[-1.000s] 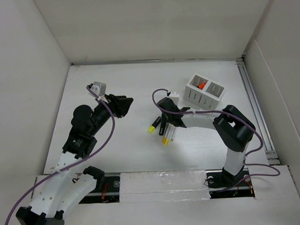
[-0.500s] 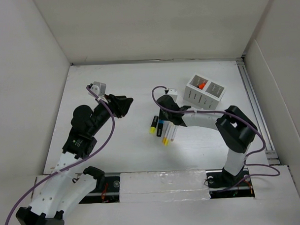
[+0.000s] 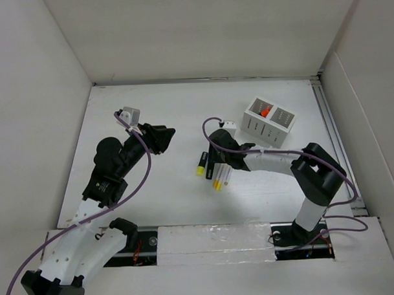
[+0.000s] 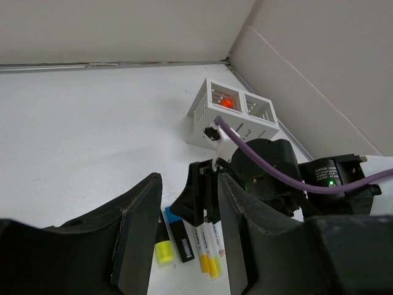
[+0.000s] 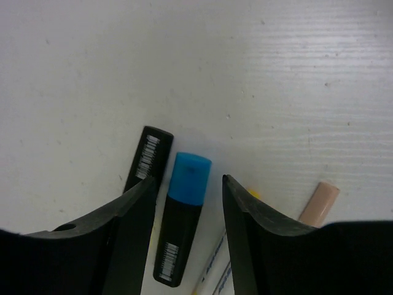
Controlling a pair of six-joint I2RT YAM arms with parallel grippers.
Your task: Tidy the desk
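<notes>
The white desk (image 3: 160, 194) bears a row of pens near its middle. My right gripper (image 3: 216, 162) is open, low over them. In the right wrist view its jaws (image 5: 187, 206) straddle a black highlighter with a blue cap (image 5: 183, 224), apart from it on both sides. A black highlighter with a yellow cap (image 3: 201, 164) lies to its left, and its black end shows in the right wrist view (image 5: 147, 158). Two white markers with yellow caps (image 3: 218, 180) lie on the other side. My left gripper (image 3: 163, 138) is open and empty, held above the desk to the left.
A small white slotted organizer box (image 3: 268, 121) with an orange thing inside stands at the back right, and it shows in the left wrist view (image 4: 230, 117). A beige-capped pen (image 5: 319, 204) lies by the markers. A metal rail (image 3: 336, 142) runs along the right edge. White walls surround the desk.
My right arm's elbow has swung to the right and its gripper has shifted slightly over the pens; the blue-capped highlighter now shows between its jaws. The left arm has not moved.
</notes>
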